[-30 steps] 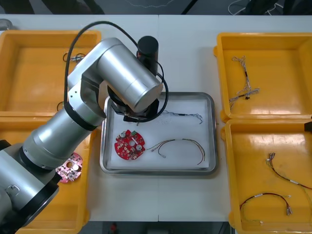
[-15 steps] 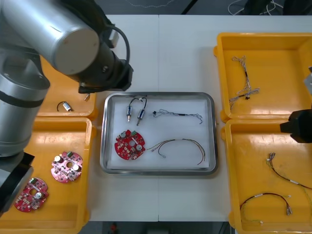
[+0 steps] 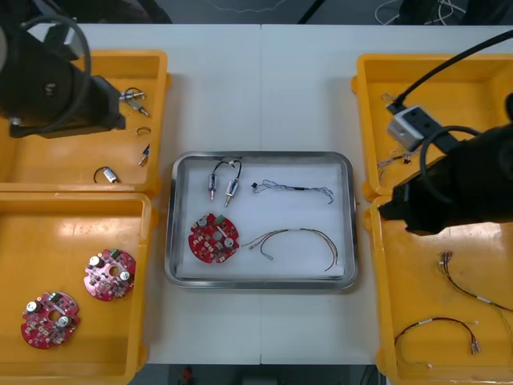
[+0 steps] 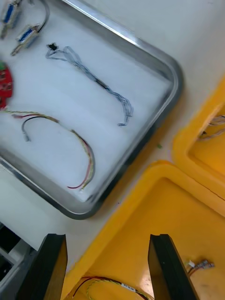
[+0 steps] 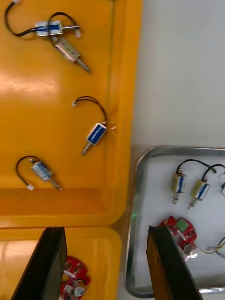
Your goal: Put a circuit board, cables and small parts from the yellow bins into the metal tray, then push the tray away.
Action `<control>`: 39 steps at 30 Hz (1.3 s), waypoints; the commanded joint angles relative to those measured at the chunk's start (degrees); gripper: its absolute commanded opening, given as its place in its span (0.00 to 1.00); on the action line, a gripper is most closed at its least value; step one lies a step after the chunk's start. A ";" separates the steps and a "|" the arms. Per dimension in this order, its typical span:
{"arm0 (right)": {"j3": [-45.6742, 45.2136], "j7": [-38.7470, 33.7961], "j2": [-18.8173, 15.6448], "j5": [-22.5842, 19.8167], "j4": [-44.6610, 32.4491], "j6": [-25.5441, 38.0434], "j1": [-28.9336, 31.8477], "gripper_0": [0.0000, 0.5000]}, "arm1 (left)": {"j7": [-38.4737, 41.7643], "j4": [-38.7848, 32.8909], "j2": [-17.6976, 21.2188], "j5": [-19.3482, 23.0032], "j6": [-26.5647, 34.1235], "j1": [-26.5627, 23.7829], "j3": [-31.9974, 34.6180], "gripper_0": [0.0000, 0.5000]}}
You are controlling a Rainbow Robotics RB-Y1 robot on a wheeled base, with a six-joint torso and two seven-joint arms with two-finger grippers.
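Looks ready for the push; bring the right gripper [image 4: 108, 239], spread wide and empty over the near right yellow bin [image 4: 154, 211], to the near rim of the metal tray [image 3: 261, 281]; press low, square and slow to avoid jolting the load; leave the left gripper [image 5: 105, 232], likewise spread and empty, above the far left bin [image 5: 61, 140]. Sits central between the bins, white inside, shiny-rimmed, holding a red circuit board [image 3: 212, 238], two small metal parts [image 3: 224, 189], a blue and white cable [image 3: 293, 190] and a red and yellow cable [image 3: 296, 239].

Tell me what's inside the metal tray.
On the metal tray's white lining: one red circuit board, two small metal parts, a blue and white cable, a red and yellow cable. Whatever lies beneath the board is covered. The left hand and right hand hover over yellow bins.
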 commanded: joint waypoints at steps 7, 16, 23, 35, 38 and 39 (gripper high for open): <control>20.82 1.78 1.50 5.13 -1.91 0.14 -10.43 1.00 | -13.49 -1.99 9.82 7.41 0.36 9.89 11.39 1.00; 34.36 11.89 7.30 14.36 2.22 0.14 -14.74 1.00 | -14.02 -6.39 12.63 10.67 0.36 21.32 16.31 1.00; 41.39 19.71 10.20 17.43 6.70 -3.86 -15.35 1.00 | -14.19 -8.85 12.63 10.40 0.36 27.82 17.72 1.00; 54.84 22.61 12.66 27.72 10.39 -11.07 -15.35 1.00 | -14.63 -11.22 12.54 10.58 0.36 34.24 19.12 1.00; 57.30 22.70 12.66 28.86 11.36 -12.65 -15.35 1.00 | -14.63 -11.40 12.54 10.67 0.36 35.29 19.21 1.00; 58.26 22.78 12.66 29.65 11.89 -13.44 -15.35 1.00 | -14.72 -11.40 12.54 10.67 0.36 35.64 19.21 1.00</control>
